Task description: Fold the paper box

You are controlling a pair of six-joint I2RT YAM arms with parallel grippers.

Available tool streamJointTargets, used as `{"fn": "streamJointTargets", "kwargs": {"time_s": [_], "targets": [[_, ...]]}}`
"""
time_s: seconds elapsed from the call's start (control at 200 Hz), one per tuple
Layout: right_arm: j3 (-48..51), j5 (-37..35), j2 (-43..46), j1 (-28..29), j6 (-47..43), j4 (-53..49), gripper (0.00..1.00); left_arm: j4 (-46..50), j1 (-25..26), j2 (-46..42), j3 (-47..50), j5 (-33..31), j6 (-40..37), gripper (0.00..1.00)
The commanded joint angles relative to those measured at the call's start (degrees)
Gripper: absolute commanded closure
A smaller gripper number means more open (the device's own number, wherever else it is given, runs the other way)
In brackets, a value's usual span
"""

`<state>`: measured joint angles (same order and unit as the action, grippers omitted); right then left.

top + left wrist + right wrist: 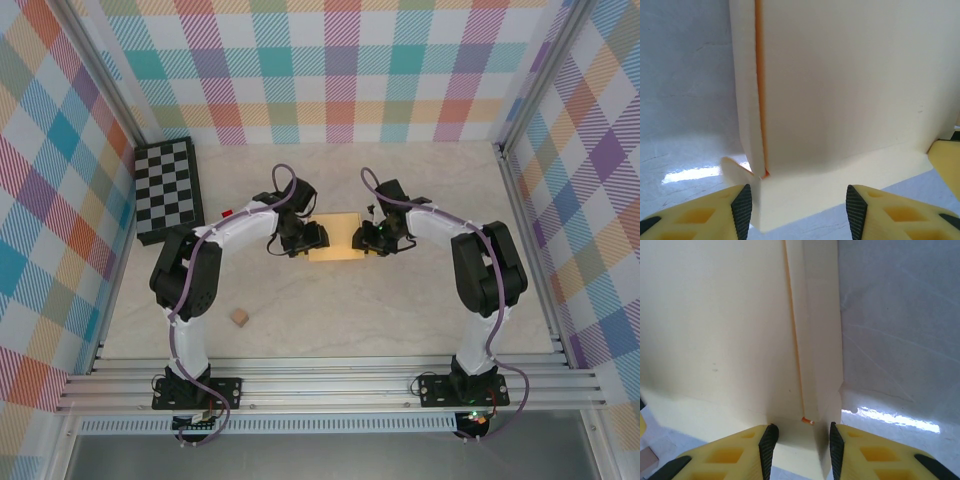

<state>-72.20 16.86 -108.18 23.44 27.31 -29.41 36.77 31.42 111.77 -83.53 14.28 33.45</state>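
The paper box [336, 246] lies flat in the middle of the table as a pale yellow rectangle. My left gripper [312, 238] is at its left end and my right gripper [363, 238] at its right end. In the left wrist view the paper box [850, 90] has a folded side strip with an orange seam, and its near flap lies between the wide-apart jaws of the left gripper [799, 212]. In the right wrist view a corner of the paper box [715, 330] sits between the jaws of the right gripper [801, 452], which stand apart by a narrower gap.
A black-and-white chessboard [168, 190] lies at the back left. A small red block [227, 213] sits by its right edge. A small tan cube [240, 317] rests near the left arm's base. Plaid walls and aluminium rails enclose the table.
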Motion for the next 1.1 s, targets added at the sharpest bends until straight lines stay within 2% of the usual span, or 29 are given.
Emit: {"fn": "streamJointTargets", "kwargs": {"time_s": [0.0,0.22,0.4,0.595,0.81,1.01,1.095], "targets": [[-2.11,-0.67,0.81,0.64,-2.29,-3.94,0.60,2.64,0.40,-0.96,-1.31,-0.92,-0.39,0.42],[-3.53,-2.62,2.29,0.70,-5.13,-7.30,0.58,4.08,0.05,-2.25,-0.59,-3.06,-2.61,0.40],[-4.50,0.31,0.93,0.55,-6.36,-6.21,0.58,3.97,-0.13,-2.19,-0.01,-4.72,-6.11,0.37],[-4.40,3.56,-1.39,0.56,-4.56,-4.49,0.58,-0.71,0.04,-1.46,1.79,1.65,-1.53,0.37],[-3.67,6.55,-1.86,0.60,-2.87,-2.68,0.58,-3.01,1.25,-2.16,1.31,5.29,3.08,0.38],[-3.03,9.35,-1.60,0.58,-0.92,-0.53,0.59,-4.33,2.15,-2.61,0.99,7.03,5.22,0.38],[-3.42,7.69,-1.15,0.53,-2.00,-2.12,0.58,-0.96,1.89,-2.85,-0.79,5.17,2.22,0.38]]}}
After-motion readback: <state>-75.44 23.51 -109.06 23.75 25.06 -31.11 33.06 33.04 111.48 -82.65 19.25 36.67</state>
